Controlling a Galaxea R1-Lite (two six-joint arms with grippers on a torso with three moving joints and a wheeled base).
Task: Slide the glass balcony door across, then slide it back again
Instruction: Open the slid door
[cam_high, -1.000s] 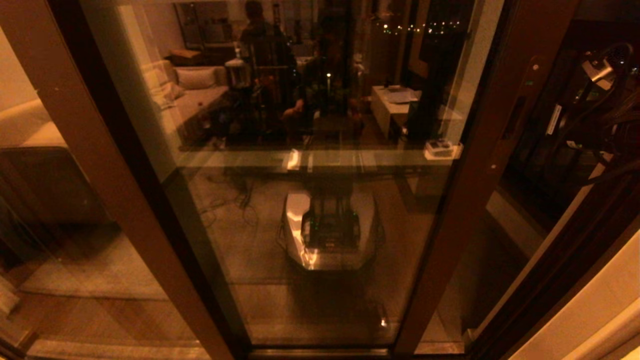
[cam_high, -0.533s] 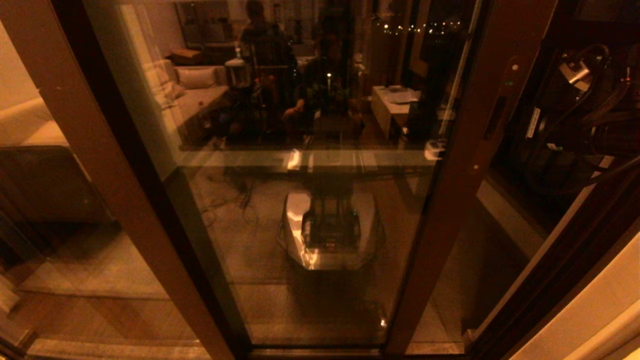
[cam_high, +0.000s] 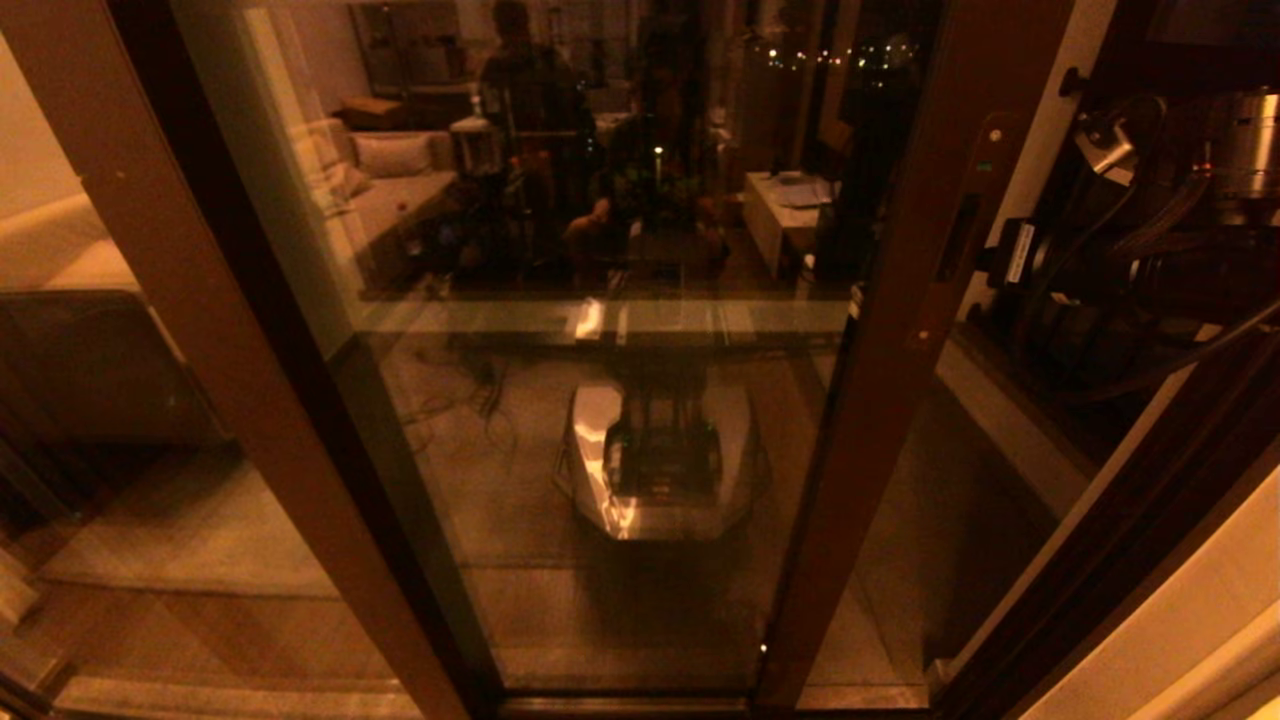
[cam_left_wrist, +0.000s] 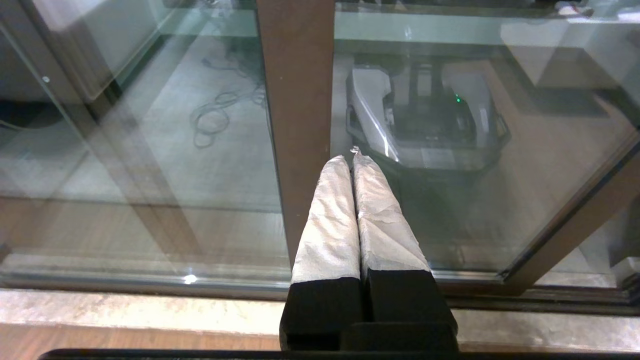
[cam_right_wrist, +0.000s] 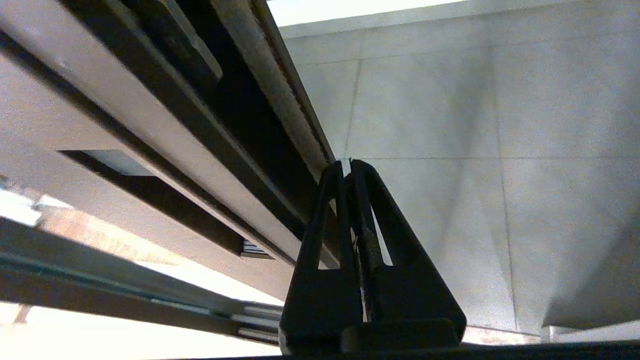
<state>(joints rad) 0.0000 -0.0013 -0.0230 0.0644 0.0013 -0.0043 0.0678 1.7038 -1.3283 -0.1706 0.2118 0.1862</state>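
Glass is filling the head view, mirroring a dim living room with a sofa (cam_high: 385, 175) and the robot's own base (cam_high: 660, 465) on the floor. Beside the door's handle upright, the right end effector (cam_right_wrist: 350, 165) is pointing along the frame edge toward pale floor tiles (cam_right_wrist: 475, 125), fingers pressed together and holding nothing. Low by the sill (cam_left_wrist: 150, 310), the parked left end effector (cam_left_wrist: 352, 157) is sitting closed. Standing right of centre, the glass balcony door (cam_high: 900, 300) is showing its brown upright with a slim dark handle (cam_high: 962, 235), screws and a green dot.
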